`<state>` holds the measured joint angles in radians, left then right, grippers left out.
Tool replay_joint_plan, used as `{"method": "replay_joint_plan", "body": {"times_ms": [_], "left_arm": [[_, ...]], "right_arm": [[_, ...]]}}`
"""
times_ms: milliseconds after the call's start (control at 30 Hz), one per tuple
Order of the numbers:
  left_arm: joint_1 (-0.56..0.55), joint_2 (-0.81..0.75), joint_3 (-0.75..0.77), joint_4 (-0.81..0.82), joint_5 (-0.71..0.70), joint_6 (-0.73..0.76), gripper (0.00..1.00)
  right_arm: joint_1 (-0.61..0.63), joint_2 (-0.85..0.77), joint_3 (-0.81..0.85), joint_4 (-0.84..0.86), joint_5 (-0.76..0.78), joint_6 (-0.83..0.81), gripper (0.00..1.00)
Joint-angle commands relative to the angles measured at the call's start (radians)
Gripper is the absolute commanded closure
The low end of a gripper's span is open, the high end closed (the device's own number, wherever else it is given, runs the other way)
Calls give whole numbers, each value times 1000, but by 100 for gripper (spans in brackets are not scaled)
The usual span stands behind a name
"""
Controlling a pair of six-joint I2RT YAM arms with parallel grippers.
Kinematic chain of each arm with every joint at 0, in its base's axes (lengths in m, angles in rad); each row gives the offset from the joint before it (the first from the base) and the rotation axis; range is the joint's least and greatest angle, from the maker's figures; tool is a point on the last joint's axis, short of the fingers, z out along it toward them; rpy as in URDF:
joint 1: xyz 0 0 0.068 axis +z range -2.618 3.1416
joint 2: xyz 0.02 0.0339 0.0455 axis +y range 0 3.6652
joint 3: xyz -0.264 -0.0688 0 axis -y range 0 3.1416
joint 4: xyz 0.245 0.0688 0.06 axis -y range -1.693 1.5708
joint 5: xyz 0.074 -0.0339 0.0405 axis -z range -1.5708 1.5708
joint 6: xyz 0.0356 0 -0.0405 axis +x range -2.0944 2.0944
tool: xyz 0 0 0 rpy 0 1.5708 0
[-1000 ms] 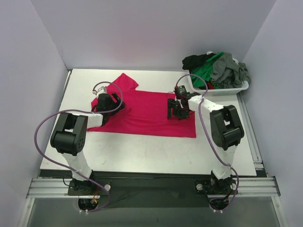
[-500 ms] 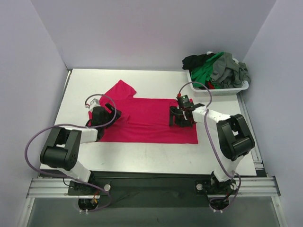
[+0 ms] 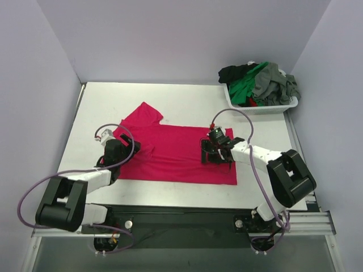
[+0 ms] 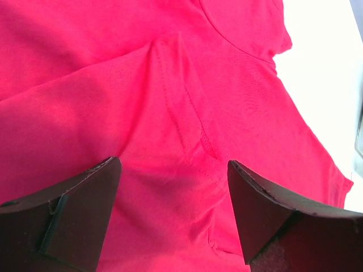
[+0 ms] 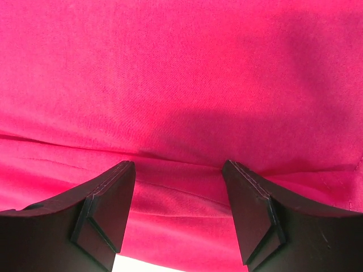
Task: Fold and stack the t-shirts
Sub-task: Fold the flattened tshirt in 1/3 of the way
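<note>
A crimson-red t-shirt [image 3: 176,150] lies spread flat on the white table, one sleeve pointing to the far left. My left gripper [image 3: 116,152] is low over the shirt's left side by the sleeve seam; in the left wrist view it [image 4: 173,170] is open and the red cloth [image 4: 170,85] lies between the fingers. My right gripper [image 3: 214,152] is low over the shirt's right part; in the right wrist view it [image 5: 179,170] is open over folds of red cloth [image 5: 181,68] near the hem. Green [image 3: 247,85], grey [image 3: 275,82] and black [image 3: 232,72] t-shirts lie heaped in the basket.
The white plastic basket [image 3: 266,107] stands at the far right corner of the table [image 3: 170,195]. Grey walls close in the left, back and right sides. A strip of bare table shows under the right fingers [image 5: 136,266].
Both grippers have moved back toward the near edge, and the red shirt has slid nearer with them. The far sleeve now lies further from the back wall.
</note>
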<state>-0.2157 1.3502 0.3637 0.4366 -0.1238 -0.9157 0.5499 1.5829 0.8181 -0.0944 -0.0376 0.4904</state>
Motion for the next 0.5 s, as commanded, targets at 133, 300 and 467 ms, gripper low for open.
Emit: {"method": "replay_joint_plan", "body": {"times_ms": [133, 300, 467], "left_arm": [[-16, -152, -55, -79, -73, -2, 12], [-36, -229, -86, -108, -99, -8, 12], [-93, -281, -43, -168, -152, 64, 12]], "right_arm": [[47, -43, -63, -82, 77, 48, 35], [70, -63, -91, -76, 91, 60, 34], [71, -87, -82, -76, 100, 59, 34]]}}
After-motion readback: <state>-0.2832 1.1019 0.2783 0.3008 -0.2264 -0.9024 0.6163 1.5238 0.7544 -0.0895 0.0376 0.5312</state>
